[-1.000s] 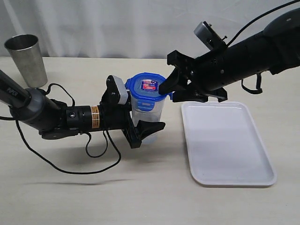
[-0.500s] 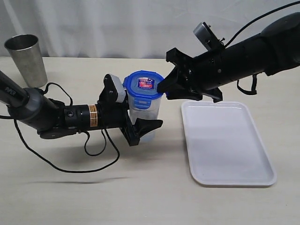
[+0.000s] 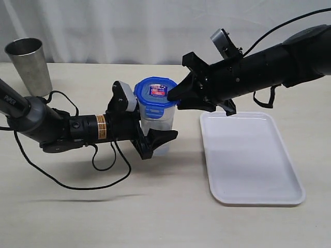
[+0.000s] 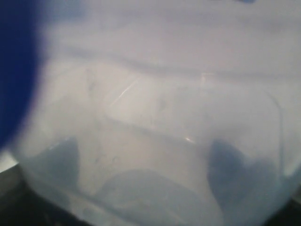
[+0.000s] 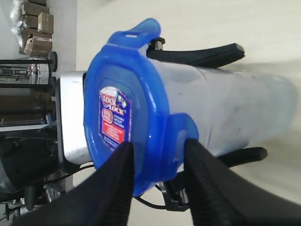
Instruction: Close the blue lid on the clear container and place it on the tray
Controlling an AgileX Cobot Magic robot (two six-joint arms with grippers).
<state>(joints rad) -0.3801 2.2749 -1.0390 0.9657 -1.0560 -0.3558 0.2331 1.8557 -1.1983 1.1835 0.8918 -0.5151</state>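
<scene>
The clear container [image 3: 156, 125] stands upright on the table with the blue lid [image 3: 154, 92] on top. My left gripper [image 3: 155, 137] comes in from the left and is shut on the container's lower body, one finger on each side. The left wrist view is filled with the blurred container [image 4: 164, 117] and a strip of the lid [image 4: 14, 70]. From the right, my right gripper [image 3: 174, 96] is shut on the lid's right rim. In its wrist view the right gripper [image 5: 157, 148] has one finger on the lid's [image 5: 122, 113] top and one on a side tab, above the container [image 5: 225, 108].
The white tray [image 3: 248, 155] lies flat on the table right of the container, under the right arm. A grey steel cup [image 3: 30, 64] stands at the far left back. The left arm's black cable [image 3: 77, 183] loops over the table in front of it.
The right gripper has moved left and its jaws have narrowed onto the lid's rim. The left gripper and the container have shifted slightly left.
</scene>
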